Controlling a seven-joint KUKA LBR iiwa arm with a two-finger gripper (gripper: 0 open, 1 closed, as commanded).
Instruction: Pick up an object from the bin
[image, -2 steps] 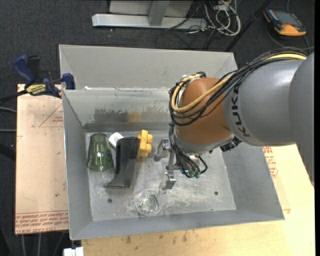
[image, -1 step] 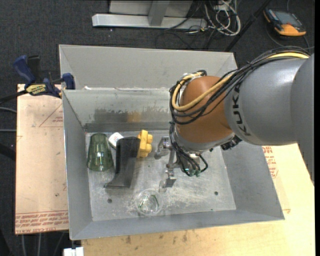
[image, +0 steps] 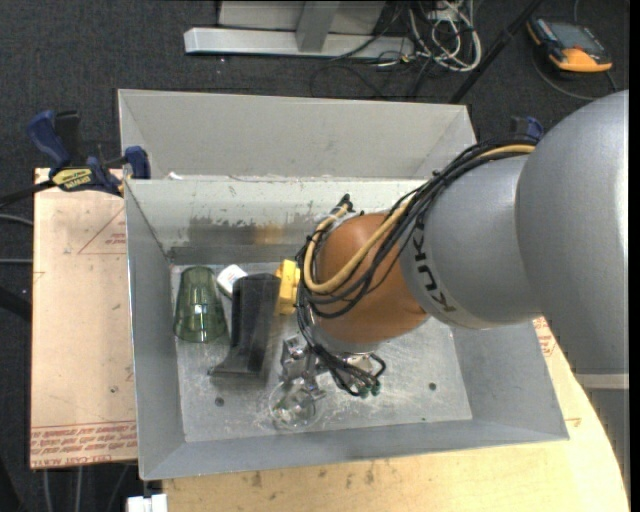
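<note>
My gripper (image: 300, 370) reaches down near the bin's front middle, under the arm's orange cover. Right below it, against the front wall, lies a clear, glassy object (image: 291, 407); the gripper's tip is at its upper edge, and I cannot tell whether they touch. Just left of the gripper a black, angular tool-like object (image: 250, 325) lies lengthwise with a white piece (image: 230, 277) at its far end. A small yellow object (image: 288, 284) sits behind the gripper, partly hidden by the orange cover.
A green translucent cup (image: 198, 305) lies on its side at the bin's left. The arm and its cables cover the bin's middle and right rear. Bare bin floor shows at the front right.
</note>
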